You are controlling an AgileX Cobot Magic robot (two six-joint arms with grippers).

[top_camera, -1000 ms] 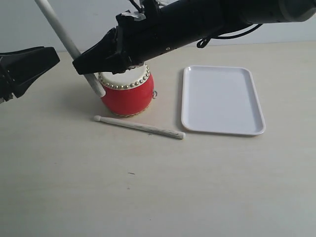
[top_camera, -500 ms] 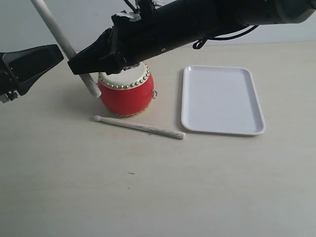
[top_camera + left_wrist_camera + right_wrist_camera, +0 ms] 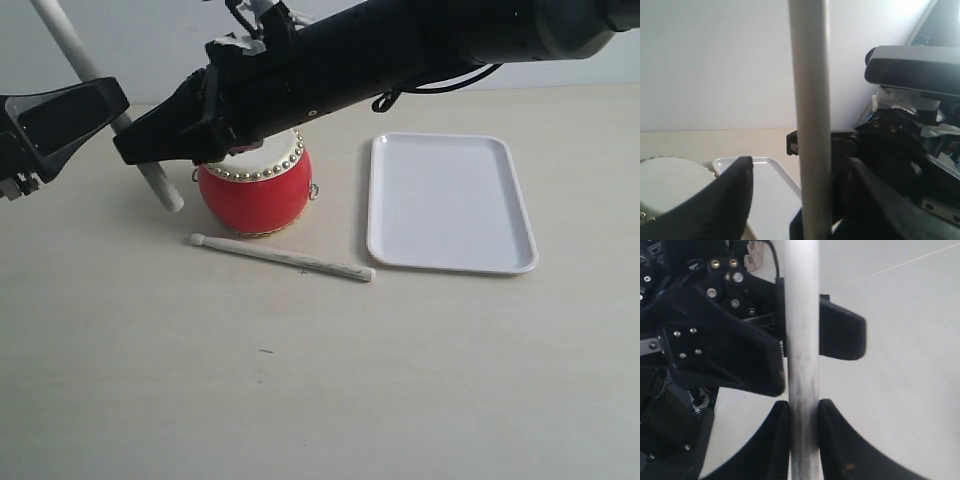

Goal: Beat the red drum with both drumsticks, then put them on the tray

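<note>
Right gripper [image 3: 803, 412]: jaws narrow, pinched on the held drumstick [image 3: 165, 190], 1 pad pressing from each side. My right arm reaches in from the far right of the exterior view. It passes low over the red drum [image 3: 255, 195] and hides most of its cream skin. The stick slants. Its lower end hangs well above the table [image 3: 300, 390], left of the drum and apart from it. Its upper end runs out of the top of that view.

Left gripper [image 3: 800, 162]: jaws wide, 1 finger on each side of the same stick, farther up it than my right grip. I cannot tell whether either finger touches it. My left arm enters from the left edge.

Loose drumstick [image 3: 282, 257]: flat on the table just in front of the drum, rounded tip to the left. Tray [image 3: 450, 200]: right of the drum, apart from both sticks.

Against 1 s ago:
- The right gripper and its stick have shifted left.
- The stick's lower end was by the drum's left side and is now clear of it.
- The left gripper has edged up toward the stick.
- The drum, loose drumstick and tray are unchanged.
</note>
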